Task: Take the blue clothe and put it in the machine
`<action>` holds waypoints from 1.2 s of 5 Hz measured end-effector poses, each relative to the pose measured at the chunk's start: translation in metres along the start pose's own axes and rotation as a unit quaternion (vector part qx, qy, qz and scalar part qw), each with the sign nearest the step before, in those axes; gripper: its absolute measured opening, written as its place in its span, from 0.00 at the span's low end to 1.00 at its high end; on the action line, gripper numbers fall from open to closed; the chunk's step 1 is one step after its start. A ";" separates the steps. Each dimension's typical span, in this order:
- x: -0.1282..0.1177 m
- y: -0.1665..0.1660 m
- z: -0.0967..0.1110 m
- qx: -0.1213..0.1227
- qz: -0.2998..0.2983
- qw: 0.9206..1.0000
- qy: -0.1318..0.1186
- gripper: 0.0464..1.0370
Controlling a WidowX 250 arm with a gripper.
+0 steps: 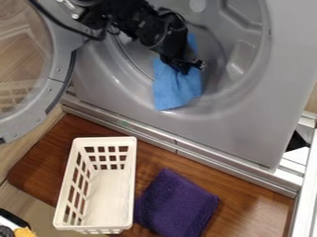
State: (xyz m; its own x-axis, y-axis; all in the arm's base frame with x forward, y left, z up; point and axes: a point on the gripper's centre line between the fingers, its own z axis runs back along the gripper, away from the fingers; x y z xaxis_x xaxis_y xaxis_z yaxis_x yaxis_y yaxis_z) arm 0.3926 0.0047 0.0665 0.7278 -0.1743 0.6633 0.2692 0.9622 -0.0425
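Apparently at the placing step, with end effector (188, 67) closed on the blue cloth (175, 90), upper centre of the frame, at the mouth of the machine (248, 125). Next, carry deeper past the lower lip (215, 99) into the drum (213, 46), toward the frame's top edge, then release once all of 1 cloth clears the lip.
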 end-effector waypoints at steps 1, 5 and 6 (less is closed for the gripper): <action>0.005 -0.001 -0.016 -0.013 -0.005 1.000 0.008 0.19; 0.008 -0.011 0.006 -0.049 0.019 0.999 -0.009 0.97; 0.019 -0.007 0.035 -0.049 0.020 0.998 -0.033 0.96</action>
State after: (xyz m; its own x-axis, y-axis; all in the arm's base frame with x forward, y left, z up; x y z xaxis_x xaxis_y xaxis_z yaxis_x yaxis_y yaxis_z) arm 0.3829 0.0022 0.1057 0.6970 -0.1194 0.7071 0.3033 0.9426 -0.1398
